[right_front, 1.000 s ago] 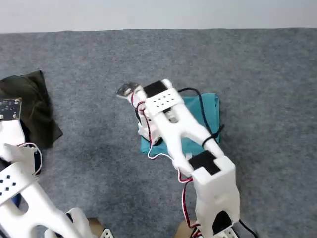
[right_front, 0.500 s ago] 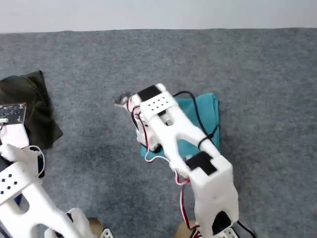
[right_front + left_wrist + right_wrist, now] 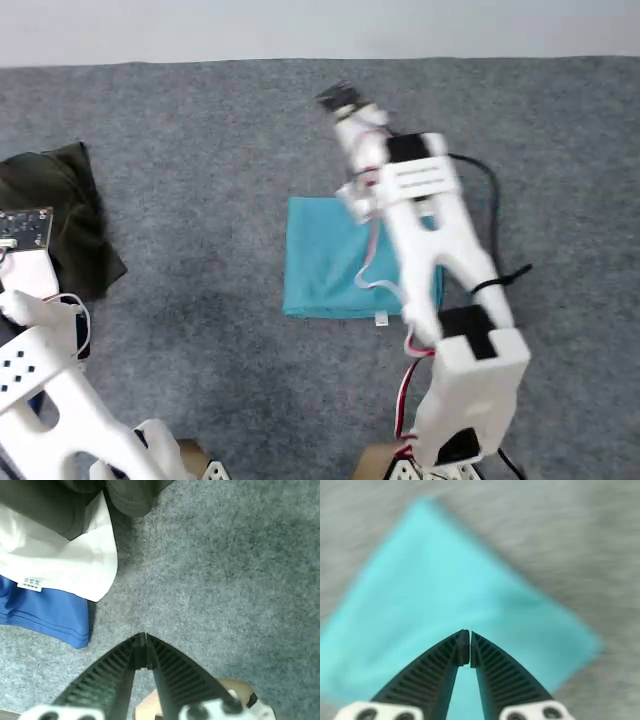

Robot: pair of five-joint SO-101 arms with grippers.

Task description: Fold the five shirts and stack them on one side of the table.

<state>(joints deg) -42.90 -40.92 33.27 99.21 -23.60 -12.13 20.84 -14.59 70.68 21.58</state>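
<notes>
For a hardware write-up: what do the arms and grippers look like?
The right arm and left arm are white plastic with hole-dotted panels; the right shows black motor blocks, a black cable and thin red and white wires. The left gripper and right gripper have black ribbed fingers tapering to a point, on white bases.

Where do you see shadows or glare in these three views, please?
High view: soft, even light, no glare or hard shadows on the grey table. Left wrist view: a soft darker band crosses the table, with shade at the edge of the dark shirt. Right wrist view: the teal shirt is evenly lit, without glare.
</notes>
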